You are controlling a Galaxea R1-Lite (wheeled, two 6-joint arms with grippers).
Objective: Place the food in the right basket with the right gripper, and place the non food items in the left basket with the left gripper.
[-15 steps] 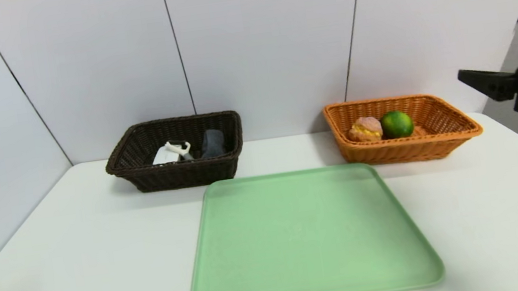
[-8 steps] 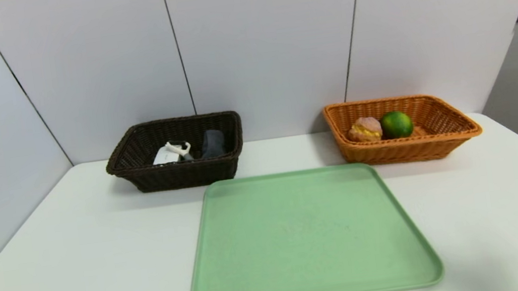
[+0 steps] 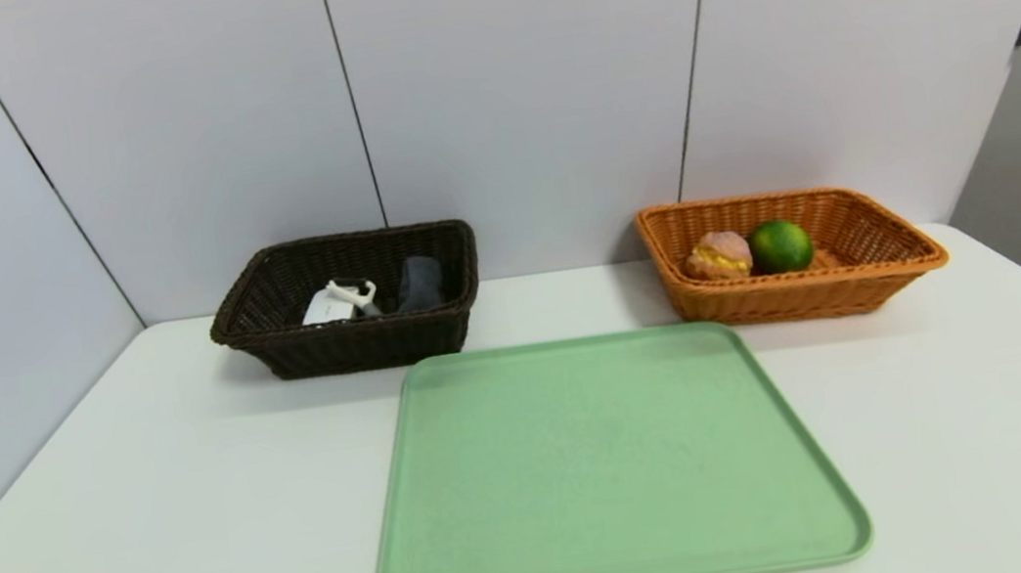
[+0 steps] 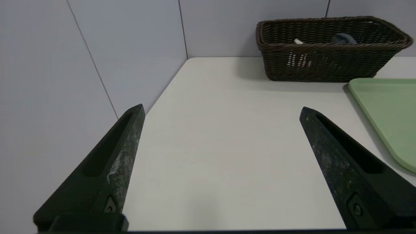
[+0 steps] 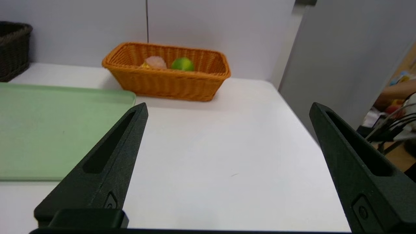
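The dark brown left basket (image 3: pixel 351 347) (image 4: pixel 328 61) holds a white item (image 3: pixel 337 300) and a dark grey item (image 3: pixel 419 282). In the orange right basket (image 3: pixel 798 298) (image 5: pixel 169 84) lie a pink-and-yellow pastry (image 3: pixel 719 254) (image 5: pixel 155 61) and a green lime (image 3: pixel 781 245) (image 5: pixel 182 64). Neither gripper shows in the head view. My left gripper (image 4: pixel 221 110) hangs open over bare table near the left side, empty. Over the table's right side my right gripper (image 5: pixel 228 108) is open too, with nothing between its fingers.
A light green tray (image 3: pixel 608 466) (image 4: pixel 386 110) (image 5: pixel 48 130) lies bare in the middle of the white table (image 3: pixel 109 536). Grey wall panels stand behind the baskets and along the left. The table's right edge (image 5: pixel 308 130) drops off beside the right gripper.
The right gripper, seen at the head view's right edge a second ago, has drawn back out of that view. A dark tip at the left edge has gone too.
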